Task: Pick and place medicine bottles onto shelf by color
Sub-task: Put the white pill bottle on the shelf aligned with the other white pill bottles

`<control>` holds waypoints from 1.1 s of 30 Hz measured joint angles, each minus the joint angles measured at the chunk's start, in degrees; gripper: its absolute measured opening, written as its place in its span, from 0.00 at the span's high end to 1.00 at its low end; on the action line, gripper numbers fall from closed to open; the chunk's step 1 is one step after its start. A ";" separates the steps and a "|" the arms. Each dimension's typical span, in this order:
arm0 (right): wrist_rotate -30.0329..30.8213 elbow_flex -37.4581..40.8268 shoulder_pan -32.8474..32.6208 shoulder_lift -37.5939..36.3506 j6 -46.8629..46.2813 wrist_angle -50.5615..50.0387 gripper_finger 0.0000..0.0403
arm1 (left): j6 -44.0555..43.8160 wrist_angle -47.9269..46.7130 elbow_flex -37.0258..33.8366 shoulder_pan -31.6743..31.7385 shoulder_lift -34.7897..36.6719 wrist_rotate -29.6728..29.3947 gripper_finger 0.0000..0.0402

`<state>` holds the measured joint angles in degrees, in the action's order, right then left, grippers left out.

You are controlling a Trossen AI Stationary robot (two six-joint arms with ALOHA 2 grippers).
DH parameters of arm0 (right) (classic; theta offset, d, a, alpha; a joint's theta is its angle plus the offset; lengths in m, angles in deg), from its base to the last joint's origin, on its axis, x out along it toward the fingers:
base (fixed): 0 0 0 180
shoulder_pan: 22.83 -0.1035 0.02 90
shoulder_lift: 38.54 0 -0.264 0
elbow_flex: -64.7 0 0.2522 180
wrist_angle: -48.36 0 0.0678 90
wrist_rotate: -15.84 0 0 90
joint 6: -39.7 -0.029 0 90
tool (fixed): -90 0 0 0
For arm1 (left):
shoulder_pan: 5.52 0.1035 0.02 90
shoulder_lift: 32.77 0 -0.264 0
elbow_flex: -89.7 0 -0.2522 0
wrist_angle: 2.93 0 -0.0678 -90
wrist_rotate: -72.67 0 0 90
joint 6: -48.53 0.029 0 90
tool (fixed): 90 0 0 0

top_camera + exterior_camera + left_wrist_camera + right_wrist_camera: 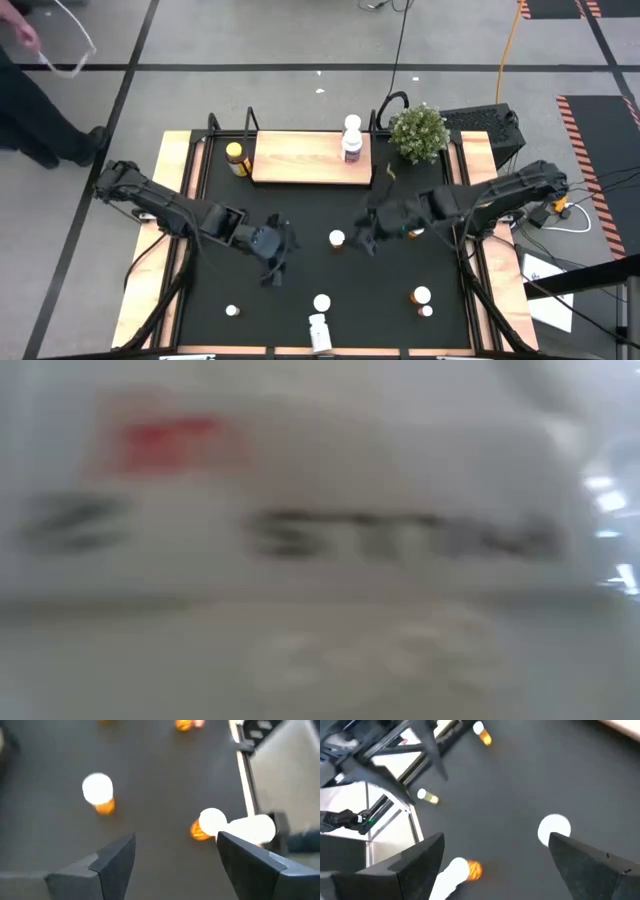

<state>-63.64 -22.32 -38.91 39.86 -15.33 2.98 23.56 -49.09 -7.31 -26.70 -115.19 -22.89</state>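
The light-wood shelf [305,158] stands at the far side of the black mat, with a white bottle [352,140] on its right end. A yellow-lidded amber jar [236,157] stands at the shelf's left. My left gripper [275,262] hangs open over the mat's middle left, nothing between its fingers [167,855]. My right gripper [362,238] is open too [492,855], just right of an orange white-capped bottle [337,240] that stands upright on the mat. That bottle's cap [553,827] shows beside one fingertip, and I see no touch.
Near the front edge stand small orange bottles [232,311], [322,302], [421,296], and a white bottle [319,332] lies on its side. A green plant [419,132] stands far right of the shelf. A blurred white lettered surface [320,530] fills the low view.
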 joint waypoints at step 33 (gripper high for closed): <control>-6.15 4.07 -0.47 -12.49 15.92 -21.69 0.13 | -91.08 14.92 28.67 -8.89 -40.58 13.55 0.30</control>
<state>-69.79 -18.25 -39.38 27.37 0.59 -18.70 -67.52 -34.17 21.36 -35.59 -155.77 -9.34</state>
